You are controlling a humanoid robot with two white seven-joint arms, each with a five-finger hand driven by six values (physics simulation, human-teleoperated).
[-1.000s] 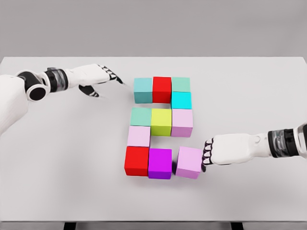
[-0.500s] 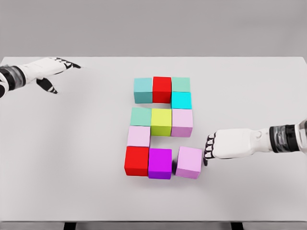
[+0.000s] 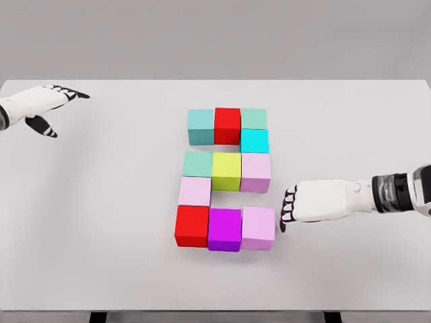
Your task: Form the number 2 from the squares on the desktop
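Coloured cubes lie on the white table (image 3: 350,134) in the shape of a 2. The top row is a teal cube (image 3: 201,126), a red cube (image 3: 227,125) and a green cube (image 3: 254,118), with a cyan cube (image 3: 254,140) below its right end. The middle row runs green (image 3: 198,163), yellow (image 3: 226,170), pink (image 3: 256,171). A pale pink cube (image 3: 195,191) leads down to the bottom row of red (image 3: 192,225), purple (image 3: 225,229) and pink (image 3: 258,227). My right hand (image 3: 289,210) hovers beside that last cube, fingers curled, holding nothing. My left hand (image 3: 50,104) is at the far left, fingers extended.
The right hand pushed the bottom-right pink cube left against the purple one, squaring the row. The left hand withdrew from beside the top row to the table's far left edge.
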